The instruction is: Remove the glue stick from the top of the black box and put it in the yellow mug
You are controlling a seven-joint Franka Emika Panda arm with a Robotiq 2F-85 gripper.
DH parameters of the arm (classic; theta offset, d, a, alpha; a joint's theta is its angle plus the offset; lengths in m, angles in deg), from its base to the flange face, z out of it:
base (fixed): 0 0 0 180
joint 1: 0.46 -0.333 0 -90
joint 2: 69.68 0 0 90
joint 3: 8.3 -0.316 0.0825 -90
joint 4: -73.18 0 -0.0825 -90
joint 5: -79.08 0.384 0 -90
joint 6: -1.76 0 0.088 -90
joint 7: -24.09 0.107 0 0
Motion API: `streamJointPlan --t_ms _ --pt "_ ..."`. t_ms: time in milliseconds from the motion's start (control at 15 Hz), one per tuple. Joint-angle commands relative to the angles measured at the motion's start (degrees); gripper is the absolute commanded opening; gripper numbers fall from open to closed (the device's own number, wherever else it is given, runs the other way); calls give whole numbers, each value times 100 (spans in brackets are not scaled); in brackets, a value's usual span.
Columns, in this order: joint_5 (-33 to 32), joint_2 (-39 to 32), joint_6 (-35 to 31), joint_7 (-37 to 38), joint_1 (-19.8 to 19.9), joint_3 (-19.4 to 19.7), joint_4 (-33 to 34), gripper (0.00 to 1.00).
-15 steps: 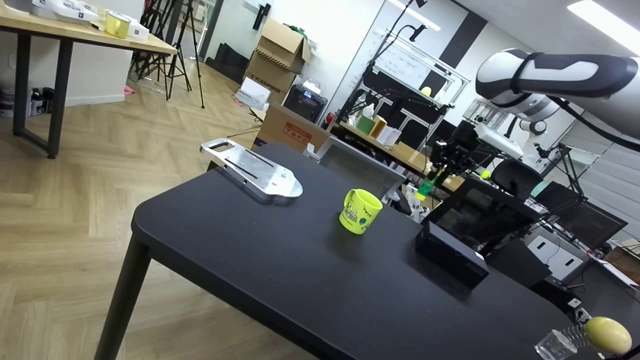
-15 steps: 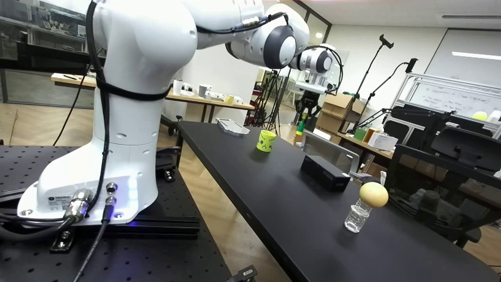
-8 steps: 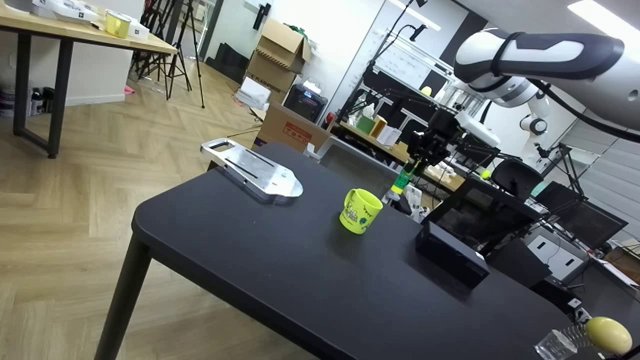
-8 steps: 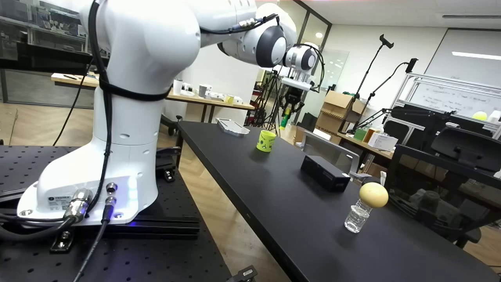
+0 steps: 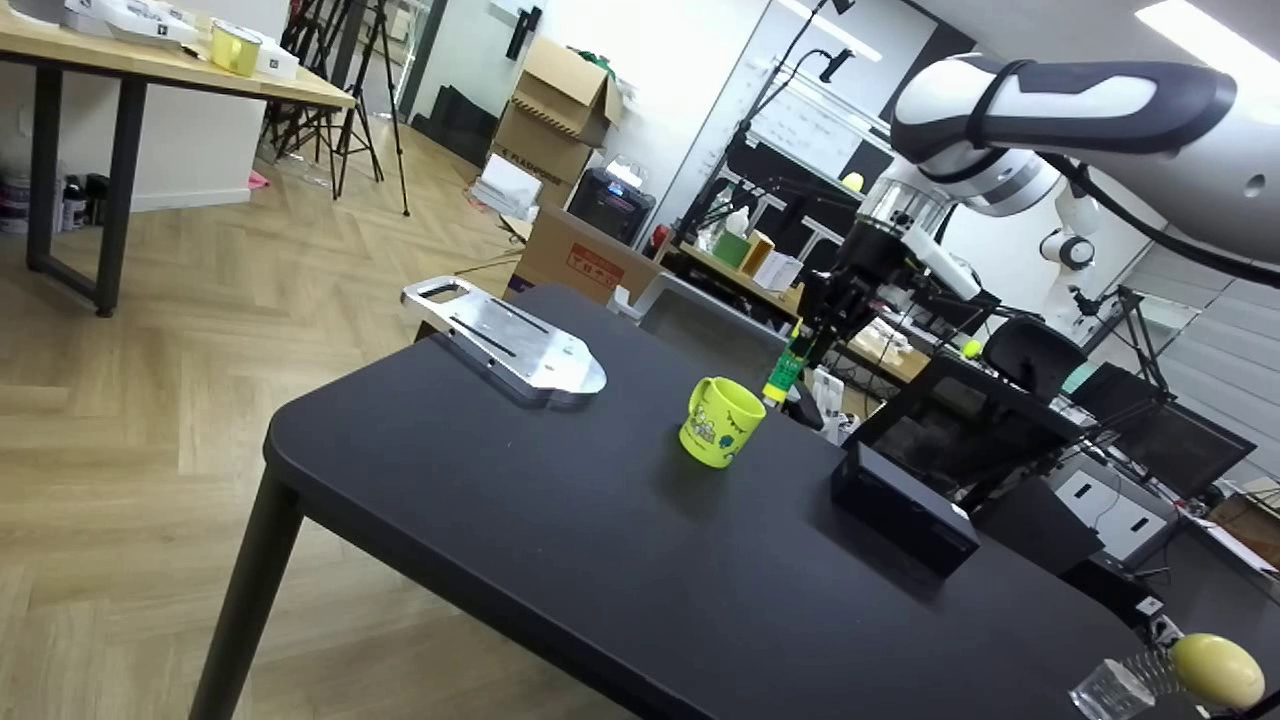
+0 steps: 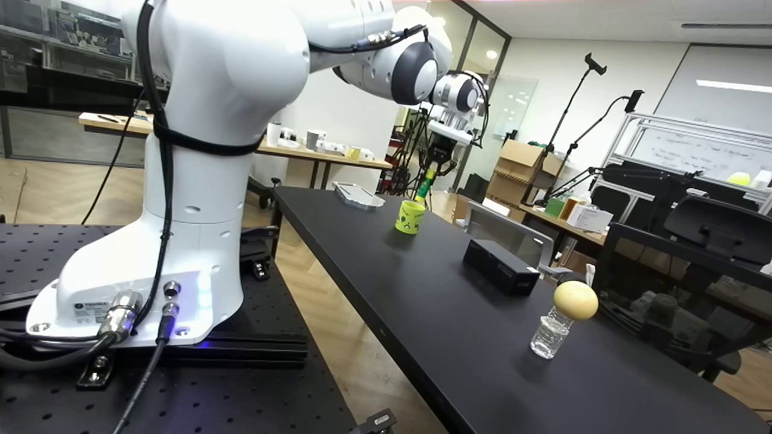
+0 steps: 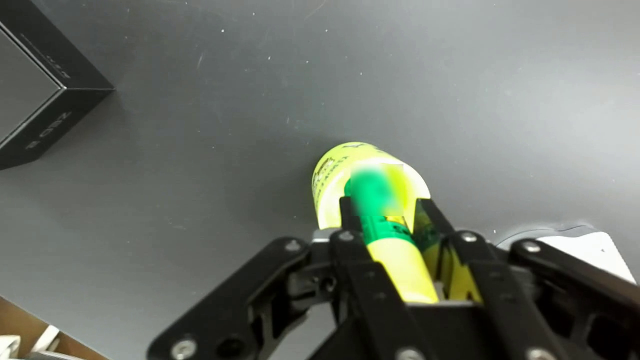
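My gripper [image 5: 808,335] [image 6: 436,169] [image 7: 388,204] is shut on the glue stick [image 5: 785,373] [image 6: 424,187] [image 7: 400,265], green in the middle with yellow ends. The stick is tilted, its lower end pointing at the yellow mug [image 5: 714,430] [image 6: 409,220] [image 7: 324,192]. In both exterior views that end shows right at the mug's rim. In the wrist view it overlaps the mug's opening, but that spot is blurred. I cannot tell whether it is inside the rim. The mug stands upright. The black box [image 5: 900,515] [image 6: 500,268] [image 7: 50,122] lies apart, nothing on top.
A silver metal plate [image 5: 520,345] [image 6: 359,196] [image 7: 590,250] lies on the black table beyond the mug. A round yellow ball [image 5: 1215,670] [image 6: 576,299] sits over a clear jar [image 6: 550,334] at the opposite end. A chair [image 6: 506,232] stands against the table's far side.
My gripper has carried the glue stick from beyond the table's far side toward the mug and lower. The gripper and stick have tilted, lower end toward the mug. Mug and box have not moved.
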Motion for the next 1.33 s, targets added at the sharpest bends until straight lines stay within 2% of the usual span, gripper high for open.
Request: streamJointPlan --t_ms 0,267,600,800,867,933,1000,1267 --pt "96 66 -109 -261 57 -132 -181 8" --pt "261 7 -678 -526 115 -262 -396 8" --pt "312 14 -1581 -669 150 -265 -860 8" --pt "303 68 -1891 -742 178 -258 -1191 8" --pt "300 93 -1943 -755 187 -253 -1292 22" --pt "311 120 -1972 -755 202 -257 -1379 57" --pt "322 164 -1926 -795 226 -274 -1464 58" --pt "317 381 -1877 -728 281 -241 -1657 84"
